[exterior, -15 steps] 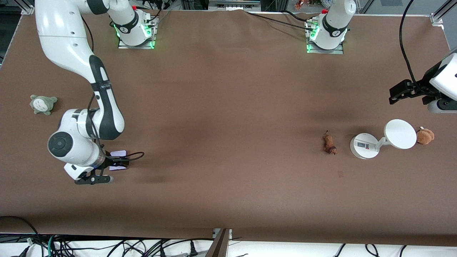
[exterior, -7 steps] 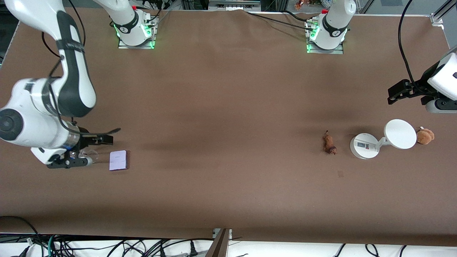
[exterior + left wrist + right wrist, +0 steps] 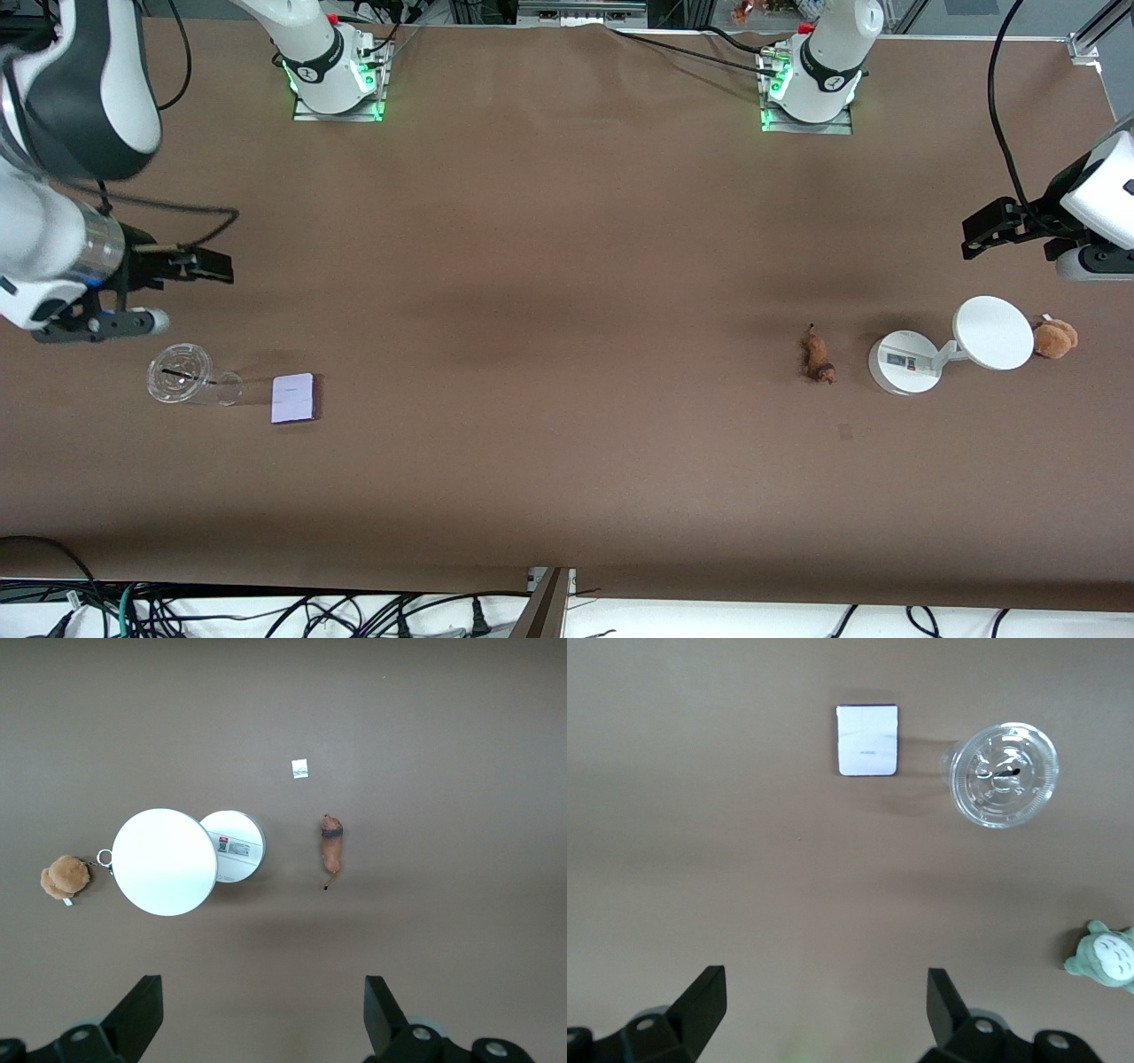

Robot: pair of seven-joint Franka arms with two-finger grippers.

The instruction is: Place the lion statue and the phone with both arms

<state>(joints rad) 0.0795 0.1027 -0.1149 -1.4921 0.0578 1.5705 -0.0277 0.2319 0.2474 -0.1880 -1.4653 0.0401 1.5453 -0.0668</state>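
The phone [image 3: 293, 398], a pale lavender slab, lies flat on the brown table toward the right arm's end; it also shows in the right wrist view [image 3: 867, 741]. The lion statue [image 3: 818, 354], small and brown, lies toward the left arm's end beside a white stand, and the left wrist view shows the lion statue [image 3: 331, 849] too. My right gripper [image 3: 102, 323] hangs open and empty, high over the table's right-arm end, its fingers [image 3: 700, 997] wide apart. My left gripper [image 3: 1099, 262] hangs open and empty at the table's left-arm edge, with both fingers [image 3: 383, 1005] apart.
A clear plastic cup [image 3: 182, 376] lies beside the phone. A white stand [image 3: 904, 361] with a round disc [image 3: 993, 332] stands next to the lion, an orange-brown plush [image 3: 1054, 338] beside the disc. A grey-green plush [image 3: 1103, 957] lies near the right arm.
My right arm has risen away from the phone and swung toward the table's right-arm end, uncovering the phone and the clear cup. The left arm has stayed still.
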